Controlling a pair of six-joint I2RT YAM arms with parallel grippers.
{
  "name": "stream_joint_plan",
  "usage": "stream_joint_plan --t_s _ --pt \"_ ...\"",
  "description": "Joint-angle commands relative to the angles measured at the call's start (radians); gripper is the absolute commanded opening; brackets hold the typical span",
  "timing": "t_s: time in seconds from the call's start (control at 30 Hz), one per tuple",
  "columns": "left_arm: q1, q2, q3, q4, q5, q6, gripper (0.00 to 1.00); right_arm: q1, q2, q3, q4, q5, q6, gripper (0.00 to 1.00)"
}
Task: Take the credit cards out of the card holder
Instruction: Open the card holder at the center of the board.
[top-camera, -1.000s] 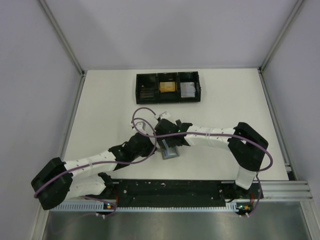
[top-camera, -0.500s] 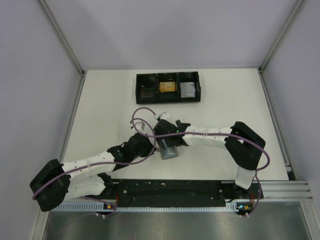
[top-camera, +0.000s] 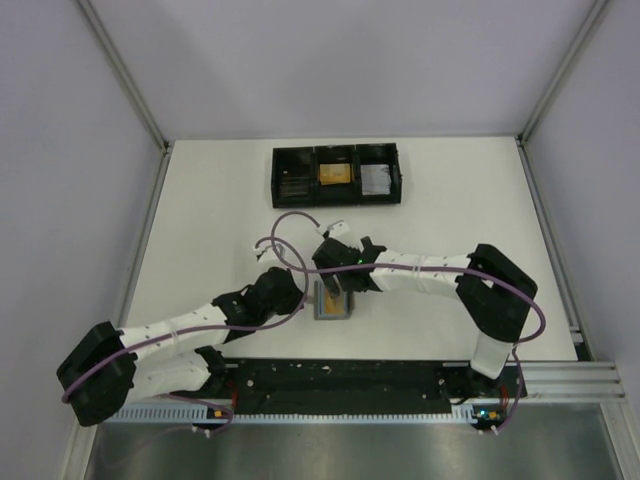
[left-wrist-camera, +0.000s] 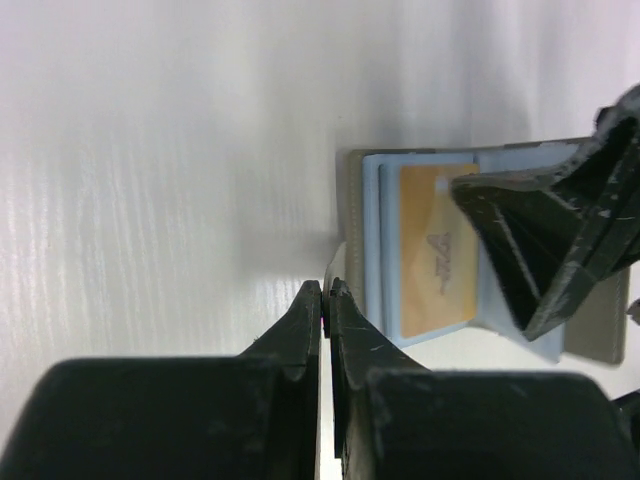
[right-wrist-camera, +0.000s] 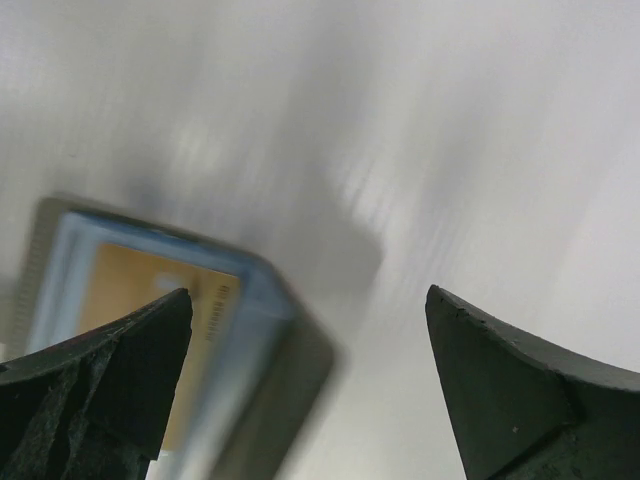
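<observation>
Card holder (top-camera: 332, 303) lies open on table (top-camera: 450, 230) near the middle, just right of left gripper (left-wrist-camera: 325, 290), whose fingers are pinched on the holder's left edge. Tan card (left-wrist-camera: 437, 250) sits in the blue inside. Right gripper (right-wrist-camera: 307, 295) is spread wide over it, gripping nothing; one finger covers holder's right half. Right wrist view is blurred. Can't tell if more cards lie underneath.

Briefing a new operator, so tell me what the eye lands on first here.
The card holder lies open near the front middle of the table, pale blue inside with a tan-orange card showing. The right gripper hangs open over it, while the left gripper sits shut on its edge. At the far side stands a black tray.
</observation>
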Motion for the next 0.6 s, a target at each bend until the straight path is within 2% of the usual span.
stream_joint_plan --t_s 0.0,0.37,0.57 --pt "0.005 -0.017 -0.001 -0.014 -0.05 0.002 0.0 -0.035 -0.067 -0.039 -0.068 0.051 0.0 0.98" --pt "0.01 -0.003 -0.007 -0.019 -0.064 -0.006 0.0 -0.075 -0.119 -0.116 -0.021 0.015 0.0 0.98" --pt "0.028 -0.021 -0.021 -0.023 -0.058 -0.013 0.0 -0.118 -0.177 -0.257 0.116 -0.11 0.013 0.92"
